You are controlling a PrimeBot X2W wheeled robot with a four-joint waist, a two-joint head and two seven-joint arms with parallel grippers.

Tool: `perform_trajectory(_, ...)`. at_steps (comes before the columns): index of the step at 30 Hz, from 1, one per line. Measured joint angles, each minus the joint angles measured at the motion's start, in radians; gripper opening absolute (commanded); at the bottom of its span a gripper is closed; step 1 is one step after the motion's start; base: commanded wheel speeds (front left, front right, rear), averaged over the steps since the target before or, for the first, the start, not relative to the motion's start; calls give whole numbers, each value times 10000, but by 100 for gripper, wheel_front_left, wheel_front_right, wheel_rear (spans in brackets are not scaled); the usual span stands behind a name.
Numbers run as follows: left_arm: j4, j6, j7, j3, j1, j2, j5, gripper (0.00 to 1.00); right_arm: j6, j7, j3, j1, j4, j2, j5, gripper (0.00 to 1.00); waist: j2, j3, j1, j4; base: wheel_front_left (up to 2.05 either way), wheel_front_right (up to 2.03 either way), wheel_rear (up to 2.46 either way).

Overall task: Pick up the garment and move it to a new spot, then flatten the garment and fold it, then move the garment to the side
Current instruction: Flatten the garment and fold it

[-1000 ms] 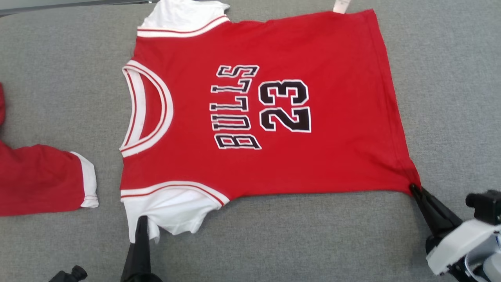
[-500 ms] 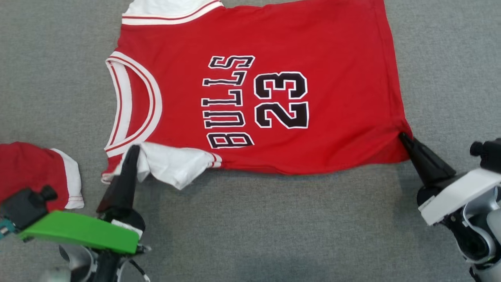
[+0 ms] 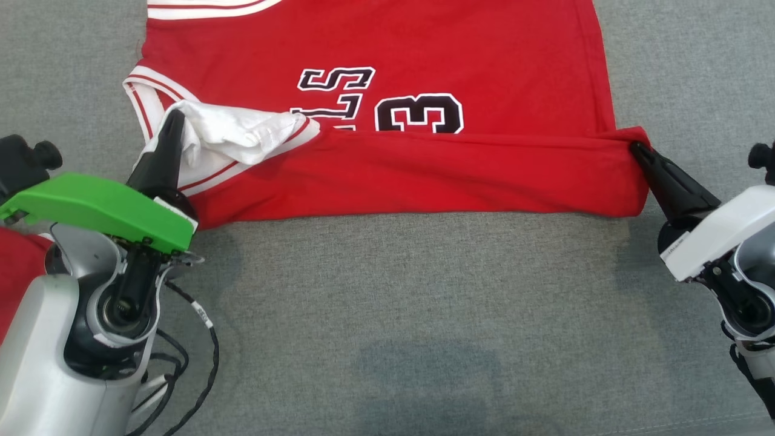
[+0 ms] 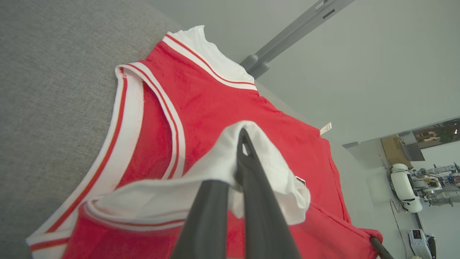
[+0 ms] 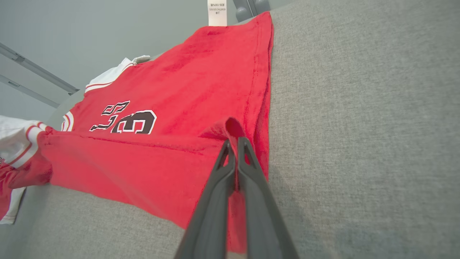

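The garment is a red jersey with white sleeves and black lettering, spread on the grey surface with its near long edge lifted and doubled over towards the far side. My left gripper is shut on the near white sleeve, held over the collar. At the other end, my right gripper is shut on the near hem corner, raised above the cloth. The fold hides the lower half of the print.
A second red and white cloth lies at the left edge, partly behind my left arm. Bare grey surface stretches in front of the garment. The table's far edge and a pale wall lie beyond the jersey.
Both grippers have carried the near edge of the garment away from me, folding it over the lettering. The camera has tilted, so the scene sits higher in the picture.
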Motion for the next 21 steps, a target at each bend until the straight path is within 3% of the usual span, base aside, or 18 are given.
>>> perform_trajectory(14,3078,-878,414,-738,-2208,-230,389,0,0,529,539,-1205,610,314,-667,0,0,404,0,-178,0,0,0)
perform_trajectory(15,3252,-917,414,-767,-2273,-255,418,9,0,529,579,-1240,656,305,-738,0,0,398,1,-175,0,0,0)
perform_trajectory(16,3386,-1018,405,-817,-2341,-280,456,36,0,529,608,-1290,692,303,-782,0,0,386,0,-171,0,0,0)
perform_trajectory(18,3630,-1193,309,-899,-2478,-357,497,100,0,520,621,-1380,773,316,-800,0,0,367,1,-157,0,0,0)
perform_trajectory(20,3902,-1302,194,-949,-2557,-443,548,100,0,451,629,-1392,890,337,-915,0,0,318,0,-126,0,0,0)
perform_trajectory(21,4010,-1390,144,-993,-2559,-453,571,100,0,384,608,-1396,945,345,-999,42,0,284,1,-104,0,0,0)
